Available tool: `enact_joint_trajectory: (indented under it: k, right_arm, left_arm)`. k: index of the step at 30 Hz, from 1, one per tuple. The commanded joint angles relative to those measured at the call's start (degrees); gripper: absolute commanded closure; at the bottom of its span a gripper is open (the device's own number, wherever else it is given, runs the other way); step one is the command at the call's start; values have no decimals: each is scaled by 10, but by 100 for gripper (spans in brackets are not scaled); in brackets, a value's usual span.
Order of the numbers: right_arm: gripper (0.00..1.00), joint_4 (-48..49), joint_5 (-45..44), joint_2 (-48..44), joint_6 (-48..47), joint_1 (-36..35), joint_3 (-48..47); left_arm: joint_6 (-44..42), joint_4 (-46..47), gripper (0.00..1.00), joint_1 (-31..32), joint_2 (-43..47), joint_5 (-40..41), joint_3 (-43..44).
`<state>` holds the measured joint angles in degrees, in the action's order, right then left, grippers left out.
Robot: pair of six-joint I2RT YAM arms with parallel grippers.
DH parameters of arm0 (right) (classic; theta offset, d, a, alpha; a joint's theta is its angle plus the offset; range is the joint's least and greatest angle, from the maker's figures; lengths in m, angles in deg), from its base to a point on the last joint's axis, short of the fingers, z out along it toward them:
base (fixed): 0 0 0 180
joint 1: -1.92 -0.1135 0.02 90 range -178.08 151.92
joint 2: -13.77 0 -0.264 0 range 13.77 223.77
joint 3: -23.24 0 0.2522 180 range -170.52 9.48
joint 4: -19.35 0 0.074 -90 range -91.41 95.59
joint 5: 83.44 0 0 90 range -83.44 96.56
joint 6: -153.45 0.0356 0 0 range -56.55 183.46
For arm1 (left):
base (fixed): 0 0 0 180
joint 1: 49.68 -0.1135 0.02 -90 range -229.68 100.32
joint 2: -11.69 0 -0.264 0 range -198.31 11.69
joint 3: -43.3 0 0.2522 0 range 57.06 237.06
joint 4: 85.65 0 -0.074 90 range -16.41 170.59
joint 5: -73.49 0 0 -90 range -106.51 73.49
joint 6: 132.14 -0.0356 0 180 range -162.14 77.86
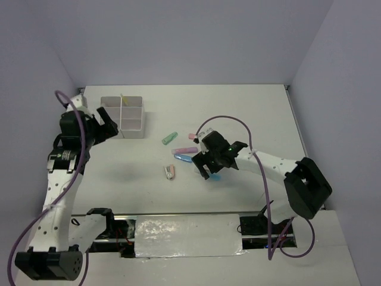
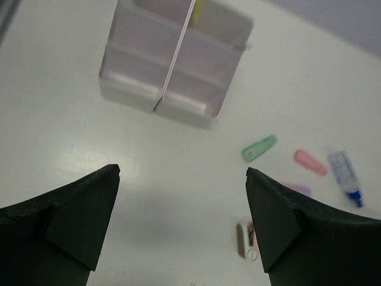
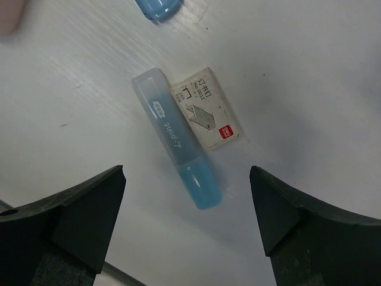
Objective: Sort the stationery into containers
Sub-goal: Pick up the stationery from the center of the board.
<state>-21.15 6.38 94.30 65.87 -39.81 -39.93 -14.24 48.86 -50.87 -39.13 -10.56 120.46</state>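
The translucent white six-compartment container [image 1: 122, 113] stands at the far left; a yellow stick [image 2: 197, 9] stands in a far compartment. On the table lie a green stick [image 1: 169, 138], a pink stick [image 1: 191, 135], a purple stick [image 1: 181, 151] and a blue-tipped clear pen [image 2: 344, 177]. My left gripper [image 1: 106, 126] is open and empty, just in front of the container [image 2: 172, 59]. My right gripper [image 1: 209, 170] is open, low over a light blue capped stick [image 3: 177, 139] that lies between its fingers.
A small white staple box [image 3: 205, 116] lies against the blue stick. A small white and pink stapler-like item [image 1: 170, 172] lies left of my right gripper. Pale walls enclose the table on three sides.
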Motion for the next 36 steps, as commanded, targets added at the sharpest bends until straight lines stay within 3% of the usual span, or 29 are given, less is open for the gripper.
enact_joint_trajectory:
  k: [1,7,17,24,29,30,31,36]
  right_arm:
    - [10,-11,8,44,-14,3,-32]
    - [20,-8,14,61,4,3,-24]
    - [27,-9,-24,121,39,-33,-20]
    - [56,-10,-27,131,76,-93,-24]
    - [69,-19,-18,107,95,-145,-42]
    - [89,-17,-16,101,98,-148,-44]
    - [95,-15,-17,85,102,-147,-45]
    - [100,-25,-39,21,122,-148,-53]
  left_arm:
    - [-47,2,1,0,-22,-29,-44]
    - [-51,8,1,-1,-29,-45,-57]
    - [-57,11,1,-16,-33,-47,-60]
    - [-56,10,1,-20,-43,-51,-58]
    - [-43,6,1,-21,-39,-42,-57]
    - [-40,4,1,-20,-38,-42,-56]
    - [-37,3,1,-21,-37,-45,-56]
    - [-12,10,1,-20,-24,-124,-62]
